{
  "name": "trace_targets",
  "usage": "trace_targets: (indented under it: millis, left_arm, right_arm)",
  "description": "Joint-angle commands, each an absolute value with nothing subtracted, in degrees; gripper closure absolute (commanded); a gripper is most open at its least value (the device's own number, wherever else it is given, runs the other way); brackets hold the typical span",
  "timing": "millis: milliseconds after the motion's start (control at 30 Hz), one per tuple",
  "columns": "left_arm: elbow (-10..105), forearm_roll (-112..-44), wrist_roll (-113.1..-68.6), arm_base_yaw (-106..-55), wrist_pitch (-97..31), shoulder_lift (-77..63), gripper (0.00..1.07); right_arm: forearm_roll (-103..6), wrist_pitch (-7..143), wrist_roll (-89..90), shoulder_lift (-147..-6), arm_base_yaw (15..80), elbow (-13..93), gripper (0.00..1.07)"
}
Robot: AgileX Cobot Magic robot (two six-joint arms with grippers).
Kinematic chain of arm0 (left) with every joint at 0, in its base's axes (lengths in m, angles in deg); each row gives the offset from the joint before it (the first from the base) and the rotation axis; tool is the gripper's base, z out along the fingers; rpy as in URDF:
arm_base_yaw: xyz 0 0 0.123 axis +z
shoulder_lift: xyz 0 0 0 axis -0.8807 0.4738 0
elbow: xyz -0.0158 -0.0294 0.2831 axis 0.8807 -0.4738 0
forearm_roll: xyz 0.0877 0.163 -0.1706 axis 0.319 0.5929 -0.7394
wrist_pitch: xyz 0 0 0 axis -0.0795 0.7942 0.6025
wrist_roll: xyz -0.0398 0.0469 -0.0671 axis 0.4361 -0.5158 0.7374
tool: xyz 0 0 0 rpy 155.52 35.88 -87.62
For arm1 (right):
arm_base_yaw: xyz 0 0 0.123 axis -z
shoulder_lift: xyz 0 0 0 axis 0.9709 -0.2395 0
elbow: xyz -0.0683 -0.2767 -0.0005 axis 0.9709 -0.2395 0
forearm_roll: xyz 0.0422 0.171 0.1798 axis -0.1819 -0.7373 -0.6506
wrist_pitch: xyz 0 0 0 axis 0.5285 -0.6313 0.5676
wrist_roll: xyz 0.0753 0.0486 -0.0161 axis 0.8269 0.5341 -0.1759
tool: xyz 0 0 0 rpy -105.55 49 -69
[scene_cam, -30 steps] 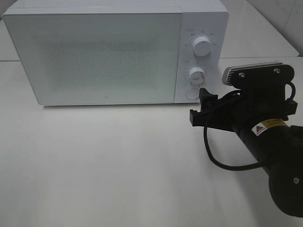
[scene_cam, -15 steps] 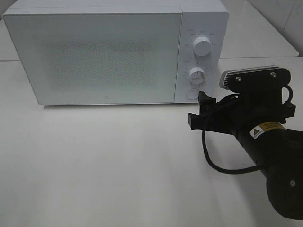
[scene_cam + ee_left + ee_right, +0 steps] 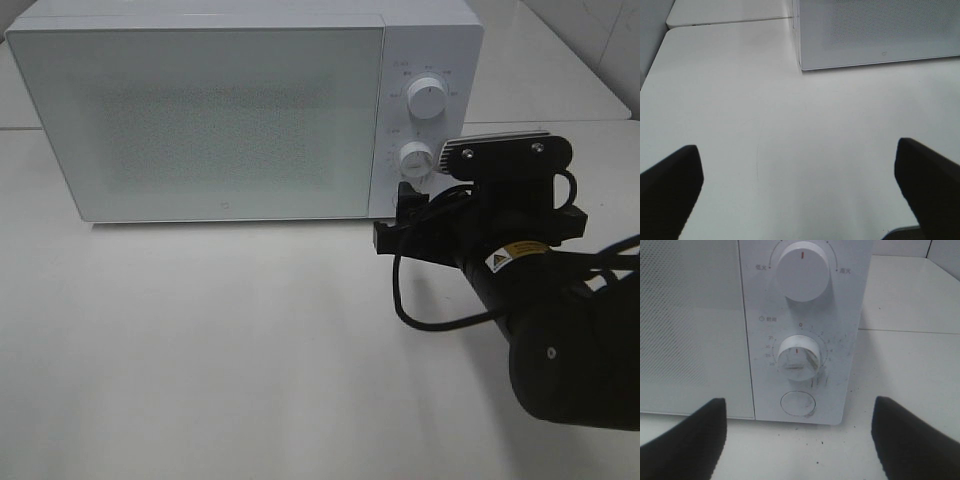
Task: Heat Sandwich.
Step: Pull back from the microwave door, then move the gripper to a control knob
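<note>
The sandwich is out of view in every frame. The white microwave (image 3: pixel 220 110) stands at the back of the table with its door shut. My right gripper (image 3: pixel 393 215) is open and empty just in front of the control panel. In the right wrist view the right gripper (image 3: pixel 800 412) points at the round button (image 3: pixel 798 403), which sits below the lower knob (image 3: pixel 799 357) and the upper knob (image 3: pixel 802 270). My left gripper (image 3: pixel 797 162) is open and empty over bare table, near the microwave's left front corner (image 3: pixel 801 62); it does not show in the exterior high view.
White table (image 3: pixel 200 340) spreads in front of the microwave. A black cable (image 3: pixel 425 318) loops below the right wrist. A seam between tabletops (image 3: pixel 730 21) runs behind the left side of the microwave.
The right arm has moved left and closer to the microwave's control panel, its fingers now in front of the round button. Its jaws stay equally wide.
</note>
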State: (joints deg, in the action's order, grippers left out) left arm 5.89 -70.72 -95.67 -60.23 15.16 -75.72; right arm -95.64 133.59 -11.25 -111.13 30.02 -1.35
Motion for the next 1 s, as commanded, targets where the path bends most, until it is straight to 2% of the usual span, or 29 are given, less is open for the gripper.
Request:
trace_targets:
  millis: [33,500,1000]
  left_arm:
    - [5.72,-71.29,-95.56,-60.52,14.52,-77.21,0.05]
    - [5.72,-71.29,-95.56,-60.52,14.52,-77.21,0.05]
    - [5.72,-71.18,-95.56,-60.52,14.52,-77.21,0.05]
  right_arm:
    - [-94.26,135.59,-9.88,-112.28,31.91,1.11,0.31]
    - [-87.84,132.38,-8.56,-119.90,38.38,10.45,0.31]
    - [-85.38,129.52,-7.76,-126.43,40.90,17.21,0.31]
